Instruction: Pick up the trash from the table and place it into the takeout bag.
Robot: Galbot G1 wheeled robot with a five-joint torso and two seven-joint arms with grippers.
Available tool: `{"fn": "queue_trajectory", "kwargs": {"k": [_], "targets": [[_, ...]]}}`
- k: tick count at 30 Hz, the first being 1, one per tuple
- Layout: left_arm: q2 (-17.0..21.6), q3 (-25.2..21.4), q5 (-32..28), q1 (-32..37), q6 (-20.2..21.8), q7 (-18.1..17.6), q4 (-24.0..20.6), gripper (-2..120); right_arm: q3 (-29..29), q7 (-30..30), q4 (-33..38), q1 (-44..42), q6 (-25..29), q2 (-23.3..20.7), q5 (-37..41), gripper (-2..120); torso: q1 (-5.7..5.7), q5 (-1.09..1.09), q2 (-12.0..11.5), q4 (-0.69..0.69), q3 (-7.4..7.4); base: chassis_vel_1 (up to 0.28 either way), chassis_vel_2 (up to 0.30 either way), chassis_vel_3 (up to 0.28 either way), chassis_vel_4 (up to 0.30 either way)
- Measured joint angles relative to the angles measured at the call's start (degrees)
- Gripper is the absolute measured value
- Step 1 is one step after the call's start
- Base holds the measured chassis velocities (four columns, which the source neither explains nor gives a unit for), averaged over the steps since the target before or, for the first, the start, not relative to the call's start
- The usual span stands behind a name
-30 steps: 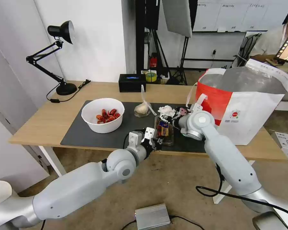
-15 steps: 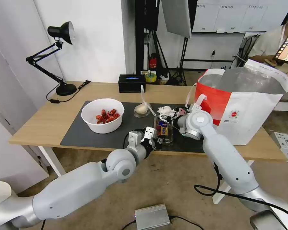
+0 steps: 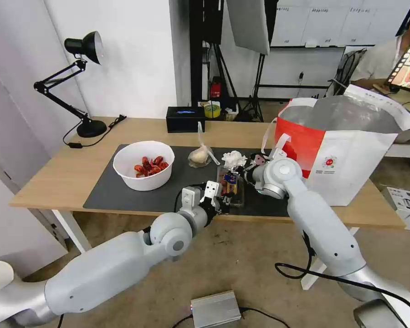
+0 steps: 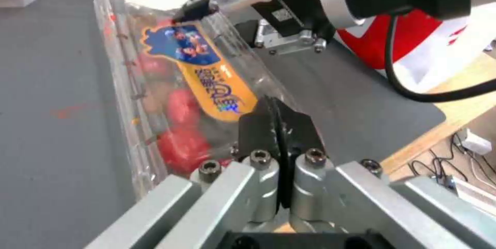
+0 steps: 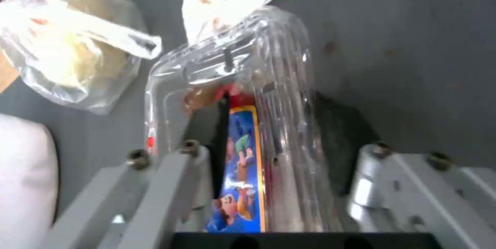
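Spanning the scene, the long light-wood rectangular table (image 3: 68, 168) on white legs carries a large dark grey mat (image 3: 123, 196) across its middle. At the table's right end stands the large white takeout bag (image 3: 351, 159) with a broad red marking, open at the top so that its silvery foil lining faces up, white loop handles hanging on its left side.

On the left part of the mat sits the white round bowl (image 3: 143, 164) holding red crawfish shells. Behind the mat, near the far table edge, stands a black tissue box (image 3: 184, 119).

Near the mat's front edge lies the clear hinged plastic clamshell (image 3: 231, 187), containing red pieces and bearing a blue and orange label.

The right gripper (image 3: 242, 174) is at the clamshell's far end. In the right wrist view its fingers (image 5: 209, 125) stand on either side of the clamshell (image 5: 248, 97), closing on the plastic between them.

The left gripper (image 3: 221, 202) is at the clamshell's near end, by the mat's front edge. In the left wrist view its black pads (image 4: 279, 132) are pressed together at the rim of the clamshell (image 4: 176, 86).

Beyond the clamshell rest the knotted clear bag (image 3: 200, 155) with a beige lump and, just right of it, the crumpled white tissue (image 3: 233, 158).
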Motion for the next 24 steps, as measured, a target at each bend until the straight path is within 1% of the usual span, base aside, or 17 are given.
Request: {"fn": "queue_trajectory", "kwargs": {"k": [1,2,3,4,5,6,7,9,10,11,20,24], "targets": [[0.0,-0.2,0.0,0.0,0.0,0.0,0.0,0,0.0,0.0,0.0,0.0,0.0,0.0,0.1,32,0.01,0.01,0.0,0.03,0.01,0.0,0.0,0.0,0.0],[0.0,-0.3,0.0,0.0,0.0,0.0,0.0,0,0.0,0.0,-0.1,0.0,0.0,0.0,0.2,31,0.01,0.0,0.0,0.03,0.01,0.0,0.0,0.0,0.0],[0.0,-0.4,0.0,0.0,-0.1,0.0,0.0,0,0.0,0.0,-0.2,0.0,0.0,0.0,0.2,26,0.01,0.0,0.0,0.03,0.01,0.0,0.0,0.0,0.0],[0.0,-0.4,0.0,0.0,-0.1,0.0,0.0,0,0.0,0.0,-0.2,0.0,0.0,0.0,0.2,26,0.01,0.0,0.0,0.03,0.01,0.0,0.0,0.0,0.0],[0.0,-0.5,0.0,0.0,-0.1,0.0,0.0,0,0.0,0.0,-0.2,0.0,0.0,0.0,0.2,23,0.01,0.0,0.0,0.04,0.01,0.0,0.0,0.0,0.0],[0.1,-0.5,-0.1,0.0,-0.2,0.0,0.0,0,0.0,-0.1,-0.2,-0.1,0.0,0.0,0.3,14,0.01,0.01,0.0,0.04,0.01,0.0,0.0,0.0,0.0],[0.2,-0.6,-0.1,0.0,-0.4,0.0,0.0,0,0.0,-0.1,-0.2,-0.2,0.0,0.0,0.4,10,0.01,0.01,0.0,0.04,0.01,0.0,0.0,0.0,0.0],[0.2,-0.6,-0.1,0.0,-0.5,0.0,0.0,0,0.0,-0.1,-0.2,-0.2,0.0,0.0,0.4,8,0.02,0.01,0.0,0.04,0.01,0.0,0.0,0.0,0.0],[0.3,-0.6,-0.1,0.0,-0.8,0.0,-0.1,0,0.0,-0.1,-0.3,-0.2,0.0,0.0,0.5,3,0.01,0.01,0.0,0.04,0.01,0.0,0.0,0.0,0.0],[0.4,-0.6,-0.1,0.0,-0.9,0.0,-0.1,0,0.1,-0.1,-0.3,-0.2,0.0,-0.1,0.5,1,0.01,0.0,0.0,0.02,0.0,0.0,0.0,0.0,0.0],[0.1,-0.7,-0.1,0.0,-1.1,0.0,-0.2,0,0.3,-0.1,-0.3,-0.5,0.0,-0.2,0.6,1,0.01,-0.01,0.0,-0.01,0.0,0.0,0.0,0.0,0.0],[0.3,-1.6,-0.3,-0.3,-1.2,0.0,-0.5,0,0.9,-0.2,-0.2,-0.6,-0.1,-0.2,0.6,1,0.01,-0.01,0.0,-0.01,0.0,0.0,0.0,0.0,0.0]]}}
